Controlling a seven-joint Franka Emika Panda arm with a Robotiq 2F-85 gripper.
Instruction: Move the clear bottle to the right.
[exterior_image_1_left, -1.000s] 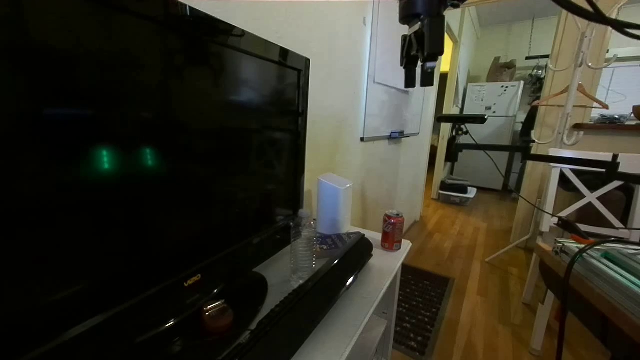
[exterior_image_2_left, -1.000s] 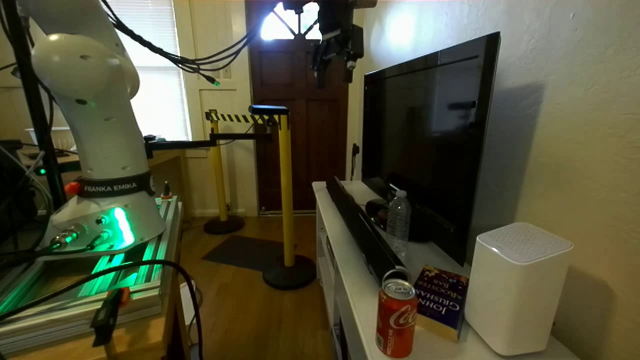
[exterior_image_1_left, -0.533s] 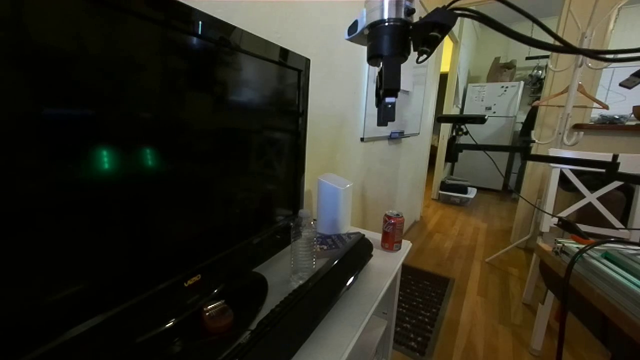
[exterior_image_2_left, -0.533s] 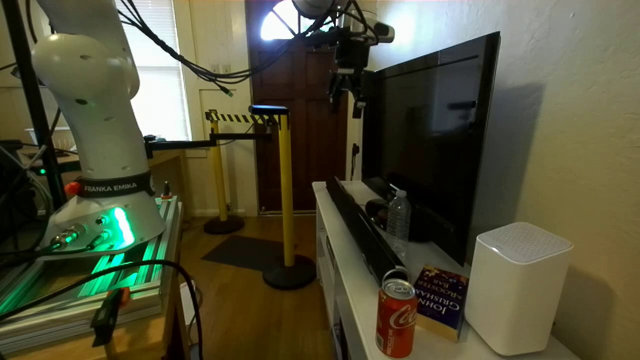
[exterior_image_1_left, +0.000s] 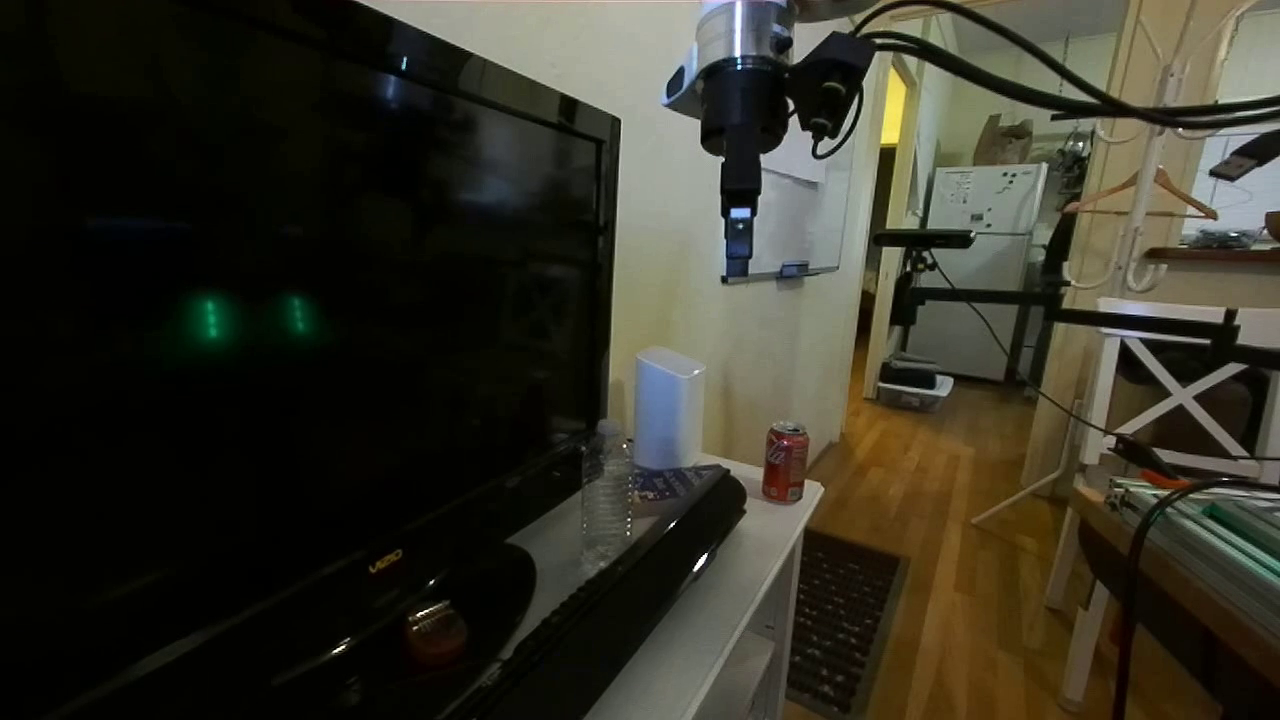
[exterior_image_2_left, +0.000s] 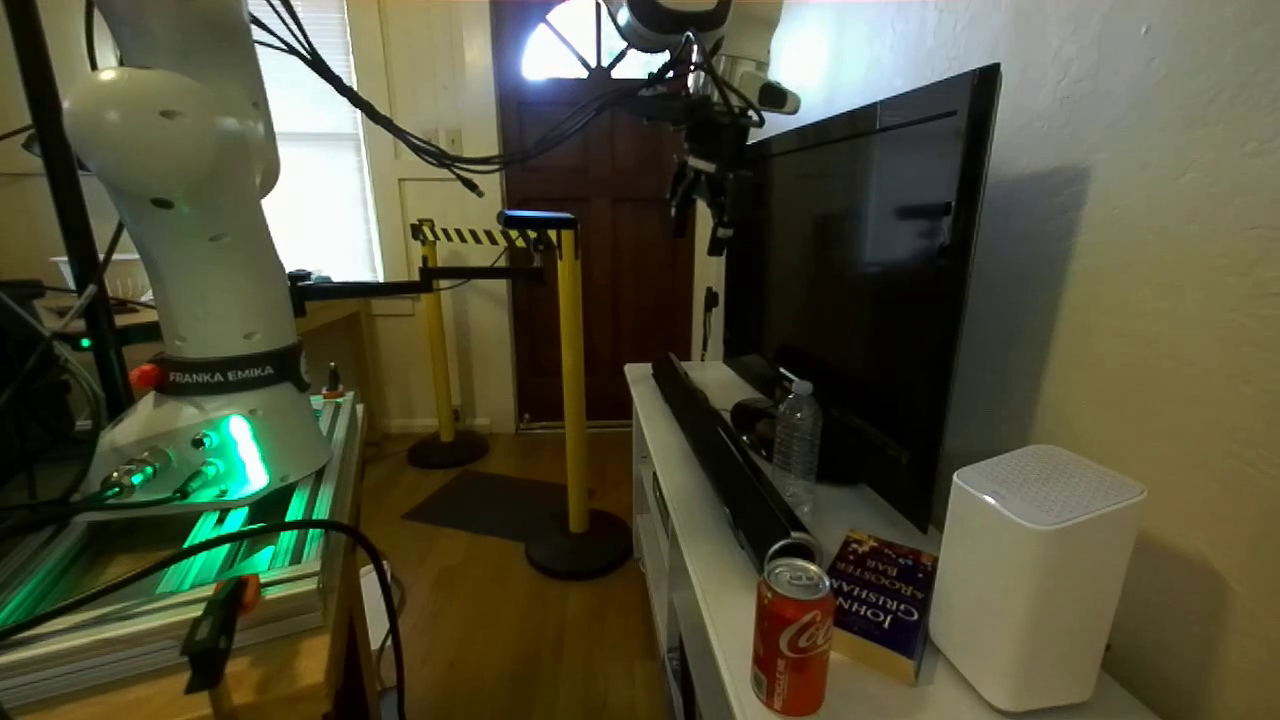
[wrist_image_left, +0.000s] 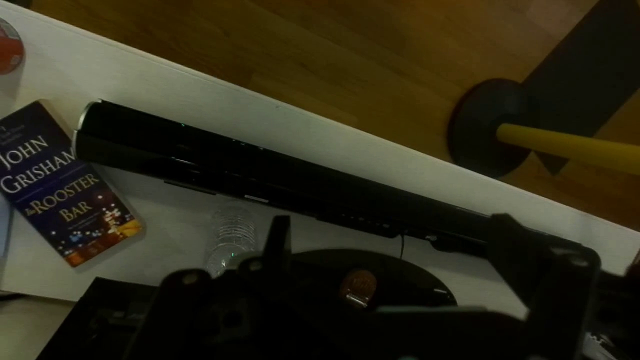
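Observation:
The clear bottle (exterior_image_1_left: 607, 500) stands upright on the white console, between the black soundbar and the TV. It also stands there in an exterior view (exterior_image_2_left: 797, 440). In the wrist view the bottle (wrist_image_left: 232, 232) shows from above, left of my left finger and partly hidden by it. My gripper (exterior_image_2_left: 700, 238) is open and empty, high above the console, in front of the TV screen. It points down and shows side-on in an exterior view (exterior_image_1_left: 738, 268). In the wrist view the two fingers (wrist_image_left: 391, 220) are wide apart, over the TV stand and soundbar, to the right of the bottle.
The soundbar (exterior_image_1_left: 640, 570) runs along the console (wrist_image_left: 165, 75). The TV (exterior_image_2_left: 850, 300) rises behind the bottle. A book (exterior_image_2_left: 885, 605), a red can (exterior_image_2_left: 793, 640) and a white box-shaped device (exterior_image_2_left: 1035, 580) stand near the console's end. A small brown object (wrist_image_left: 358, 287) lies on the TV stand.
My gripper has come down, towards the TV and console, and has turned so that it shows side-on in an exterior view. The bottle and the other things have not moved.

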